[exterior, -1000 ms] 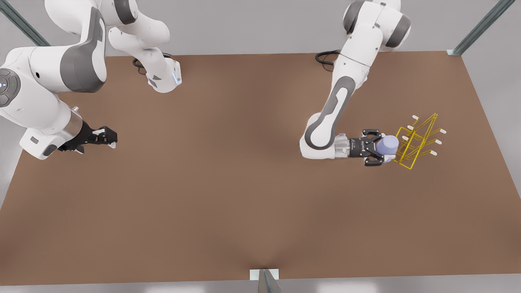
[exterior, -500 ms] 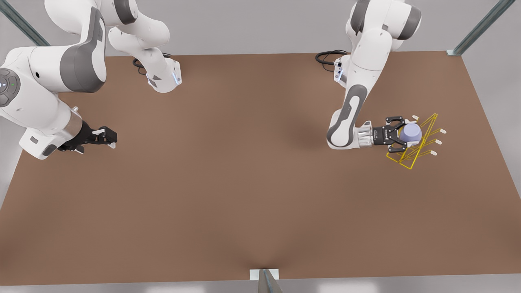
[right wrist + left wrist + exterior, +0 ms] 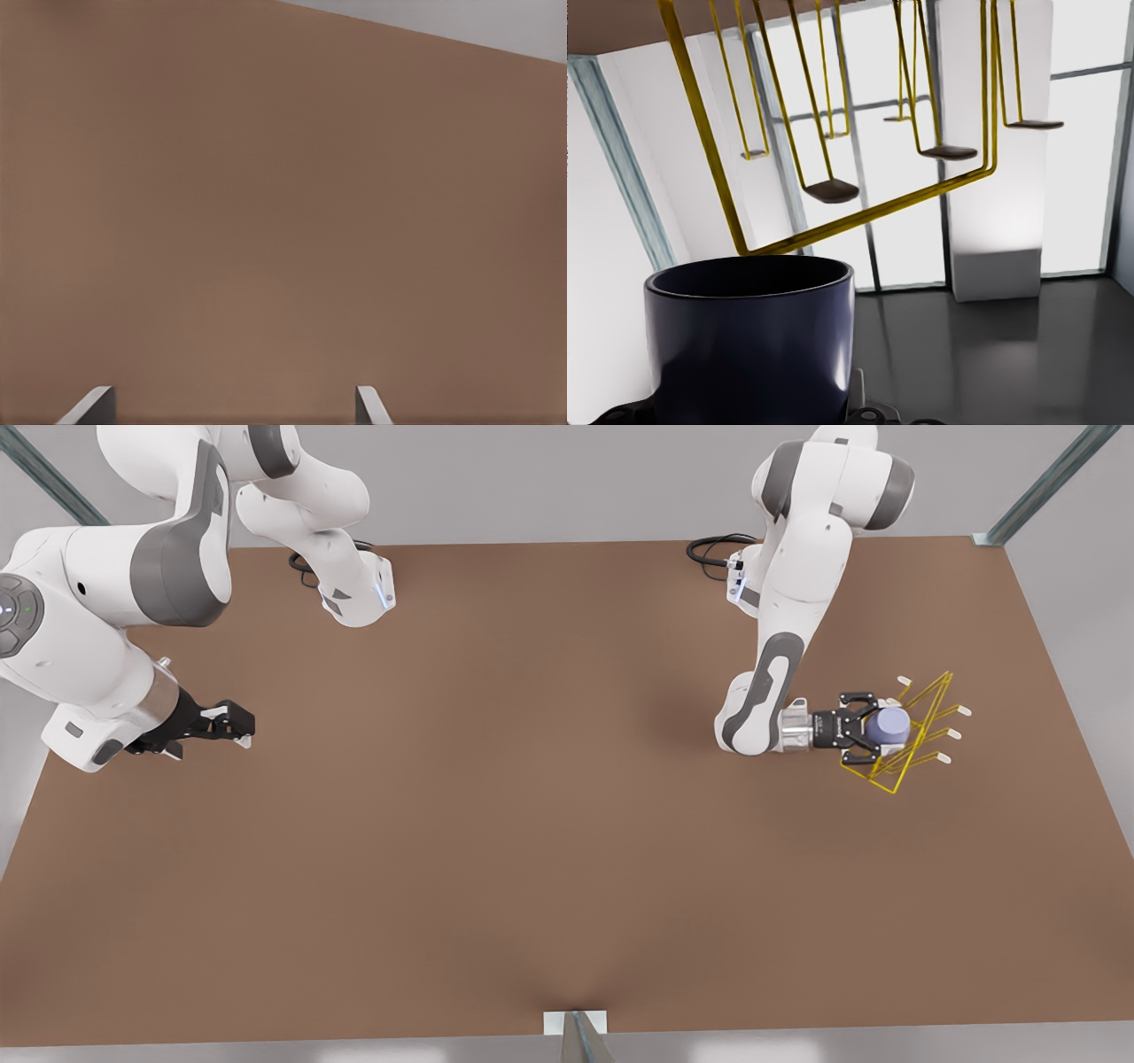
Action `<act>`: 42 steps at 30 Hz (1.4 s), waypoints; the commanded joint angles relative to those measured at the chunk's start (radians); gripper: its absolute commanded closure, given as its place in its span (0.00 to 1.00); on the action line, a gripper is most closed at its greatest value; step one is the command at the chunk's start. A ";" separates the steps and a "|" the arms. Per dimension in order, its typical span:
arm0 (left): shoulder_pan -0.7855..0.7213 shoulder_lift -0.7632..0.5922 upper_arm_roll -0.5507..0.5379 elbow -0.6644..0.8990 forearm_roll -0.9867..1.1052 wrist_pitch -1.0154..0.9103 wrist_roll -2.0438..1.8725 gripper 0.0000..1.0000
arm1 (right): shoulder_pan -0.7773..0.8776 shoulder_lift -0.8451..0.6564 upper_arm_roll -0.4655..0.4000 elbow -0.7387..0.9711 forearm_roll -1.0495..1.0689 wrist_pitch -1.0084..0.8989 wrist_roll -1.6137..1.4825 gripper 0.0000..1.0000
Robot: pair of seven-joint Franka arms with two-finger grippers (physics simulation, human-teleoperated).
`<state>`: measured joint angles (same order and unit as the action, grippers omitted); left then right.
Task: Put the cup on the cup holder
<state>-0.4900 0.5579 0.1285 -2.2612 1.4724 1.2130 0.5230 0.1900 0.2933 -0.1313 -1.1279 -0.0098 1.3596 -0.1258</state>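
The lavender-blue cup [image 3: 887, 726] is held in my left gripper [image 3: 873, 729], which is shut on its sides at the front view's right. The cup overlaps the near-left side of the yellow wire cup holder [image 3: 921, 731], among its white-tipped prongs. In the left wrist view the cup [image 3: 749, 345] looks dark and sits just in front of a rectangular loop of the cup holder [image 3: 859, 212]. My right gripper [image 3: 237, 724] waits at the front view's left, open, its fingertips [image 3: 368, 407] apart above the bare brown table [image 3: 283, 195].
The brown table [image 3: 532, 824] spreads wide between the two arms. Both arm bases with black cables [image 3: 709, 549] stand at the far edge. Metal frame posts [image 3: 1045, 483] rise at the far corners, and a bracket [image 3: 576, 1027] sits at the near edge.
My left gripper carried the cup towards the front view's right, from beside the cup holder to in among its prongs, then shifted it slightly nearer. The right arm stayed still.
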 commanded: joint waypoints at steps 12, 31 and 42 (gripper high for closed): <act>-0.007 -0.019 -0.006 -0.098 -0.027 0.013 -0.262 0.21 | -0.004 0.000 -0.001 0.000 0.002 0.003 0.003 0.00; -0.007 0.004 -0.009 -0.161 -0.049 0.118 -0.442 0.21 | -0.017 0.004 -0.001 0.000 -0.044 0.023 -0.003 0.00; -0.002 -0.085 -0.020 -0.163 -0.066 0.132 -0.448 0.21 | -0.014 0.004 0.001 0.000 -0.044 0.023 0.000 0.00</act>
<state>-0.4933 0.4774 0.1088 -2.4265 1.4115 1.3275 0.1704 0.1754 0.2988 -0.1300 -1.1278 -0.0542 1.3823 -0.1277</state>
